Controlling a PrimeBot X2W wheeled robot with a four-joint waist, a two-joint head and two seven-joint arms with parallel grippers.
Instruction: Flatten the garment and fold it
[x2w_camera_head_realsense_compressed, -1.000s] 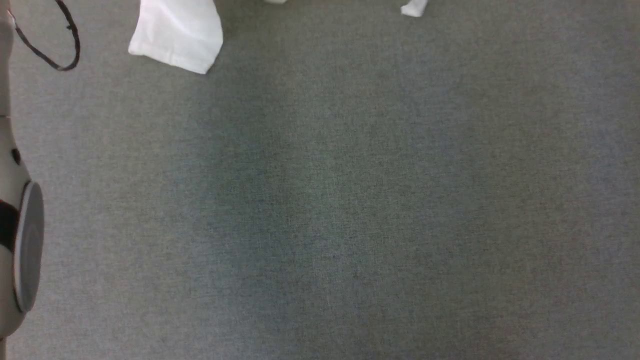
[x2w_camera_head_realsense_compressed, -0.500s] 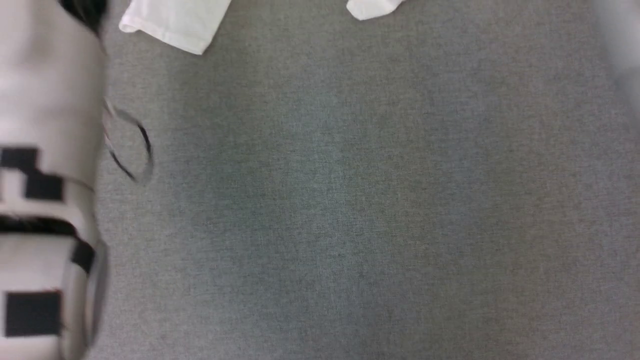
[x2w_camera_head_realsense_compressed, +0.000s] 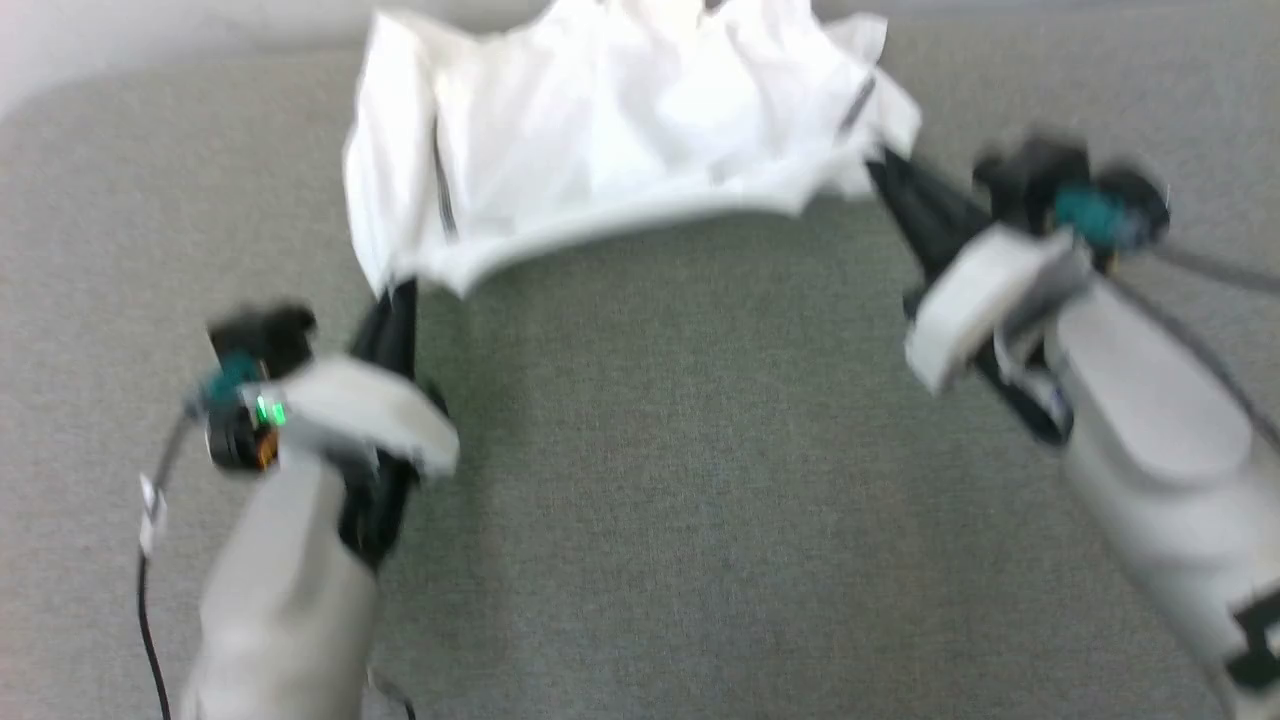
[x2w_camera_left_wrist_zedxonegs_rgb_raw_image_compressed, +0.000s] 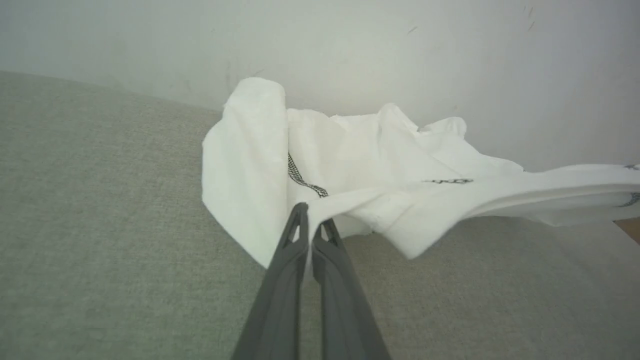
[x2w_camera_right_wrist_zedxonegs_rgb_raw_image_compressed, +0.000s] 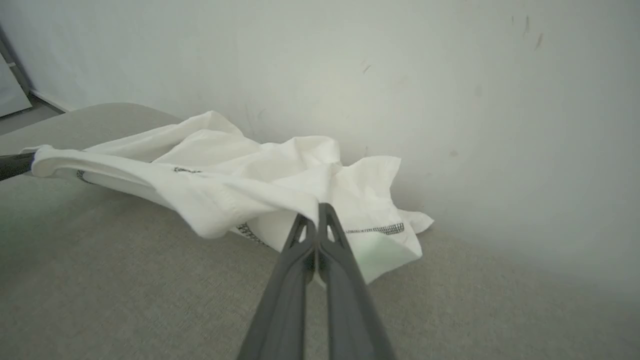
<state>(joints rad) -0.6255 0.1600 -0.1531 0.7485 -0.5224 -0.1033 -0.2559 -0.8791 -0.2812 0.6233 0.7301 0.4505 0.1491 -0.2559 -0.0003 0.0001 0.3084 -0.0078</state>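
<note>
The garment (x2w_camera_head_realsense_compressed: 620, 130) is a crumpled white T-shirt with dark seam stitching, lying at the far side of the grey surface against the wall. Its near hem is lifted and stretched between both grippers. My left gripper (x2w_camera_head_realsense_compressed: 400, 292) is shut on the hem's left corner, and the left wrist view shows its fingers (x2w_camera_left_wrist_zedxonegs_rgb_raw_image_compressed: 312, 216) pinching the cloth (x2w_camera_left_wrist_zedxonegs_rgb_raw_image_compressed: 380, 150). My right gripper (x2w_camera_head_realsense_compressed: 878, 168) is shut on the right corner. In the right wrist view its closed tips (x2w_camera_right_wrist_zedxonegs_rgb_raw_image_compressed: 318, 209) bite into the fabric (x2w_camera_right_wrist_zedxonegs_rgb_raw_image_compressed: 240, 165).
A grey cloth-covered surface (x2w_camera_head_realsense_compressed: 680, 480) spreads between and in front of the arms. A pale wall (x2w_camera_right_wrist_zedxonegs_rgb_raw_image_compressed: 450, 75) rises right behind the garment. A black cable (x2w_camera_head_realsense_compressed: 145, 600) hangs by the left forearm.
The head camera has swung, so the whole picture shifted. Both grippers and most of the garment have come into view; before, only white corners showed at the top edge.
</note>
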